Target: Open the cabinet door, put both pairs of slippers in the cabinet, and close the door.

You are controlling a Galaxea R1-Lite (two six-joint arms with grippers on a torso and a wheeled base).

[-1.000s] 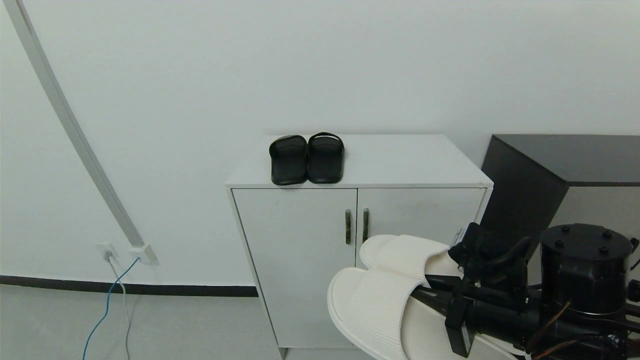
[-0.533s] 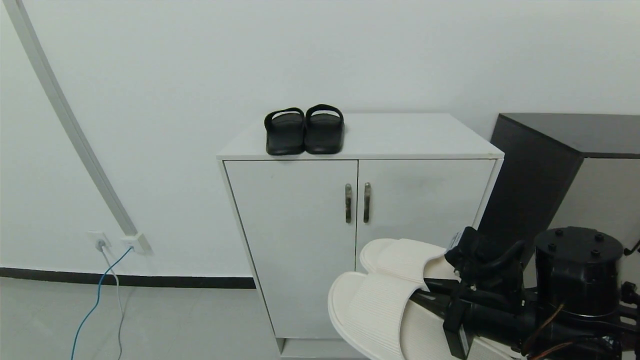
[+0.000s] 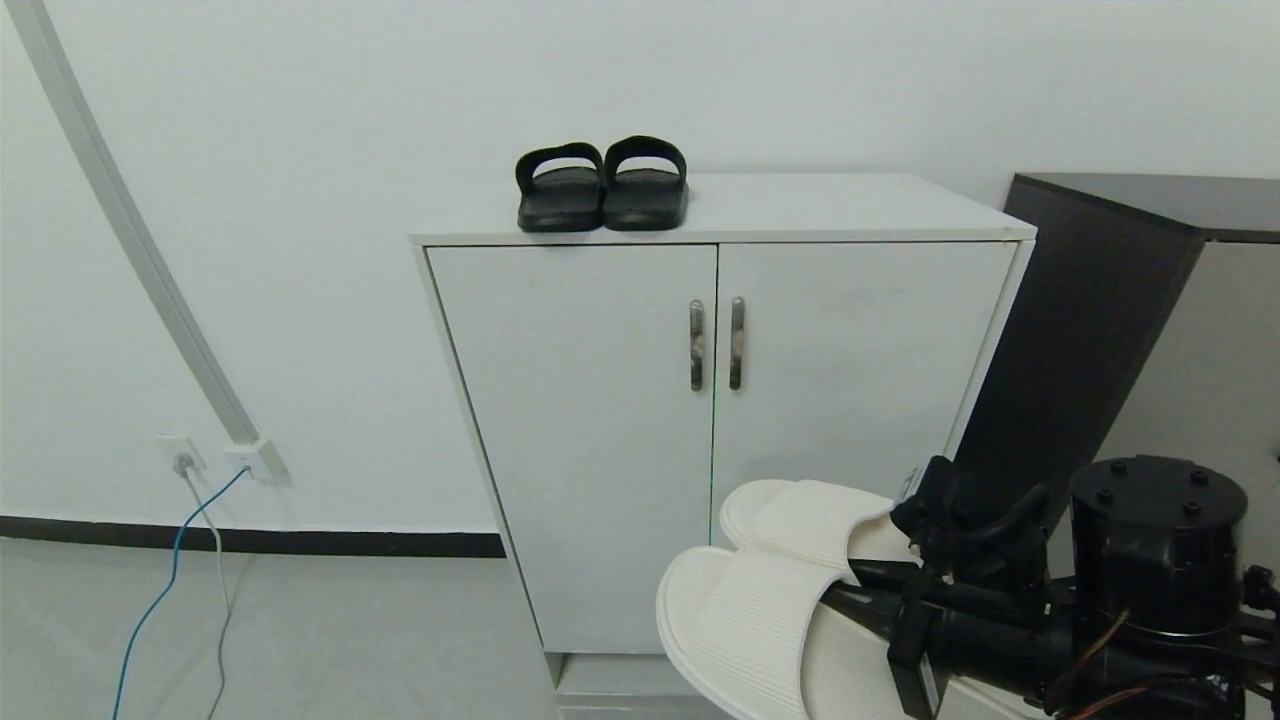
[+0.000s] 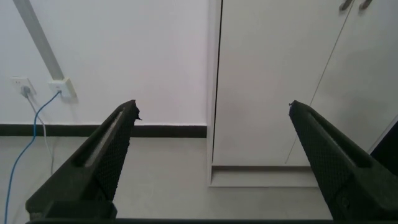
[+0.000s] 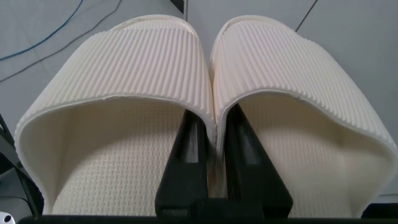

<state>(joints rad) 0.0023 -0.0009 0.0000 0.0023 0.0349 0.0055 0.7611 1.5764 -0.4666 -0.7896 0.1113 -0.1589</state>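
Right tool (image 5: pixel 214 134) clenched on the white slippers (image 3: pixel 770 590). One finger (image 5: pixel 186 149) sits inside each slipper under its ribbed strap, and the two inner side walls are pinched together between them. Pair held side by side off the floor (image 3: pixel 300 640), near and low at the right, toes toward the cabinet (image 3: pixel 850 205). It hangs in front of the lower part of the right door (image 3: pixel 850 350), not touching it.

Left tool (image 4: pixel 212 107) released: fingers spread wide, nothing between them. It sits low, facing the cabinet's lower left corner, apart from it, with bare floor beneath.

Cabinet white, two doors, both shut. Left door (image 3: pixel 580 420) and right door meet at a middle seam. Two upright metal handles (image 3: pixel 696 344) stand just beside each other on either side of that seam, in the upper half.

Black slippers (image 3: pixel 602 187) rest on the cabinet top, on its left part. They lie side by side and touching, heels at the near edge, toes toward the wall.

Dark unit (image 3: pixel 1080 330) stands just beside the cabinet on the right, its top about level with the cabinet's.

Grey trunking (image 3: pixel 120 220) slants down the white wall at far left to a small box, with a wall socket (image 3: pixel 180 455) beside it. Blue cable (image 3: pixel 150 610) drops from there to the floor. Black skirting strip (image 3: pixel 250 541) runs along the foot of the wall up to the cabinet.
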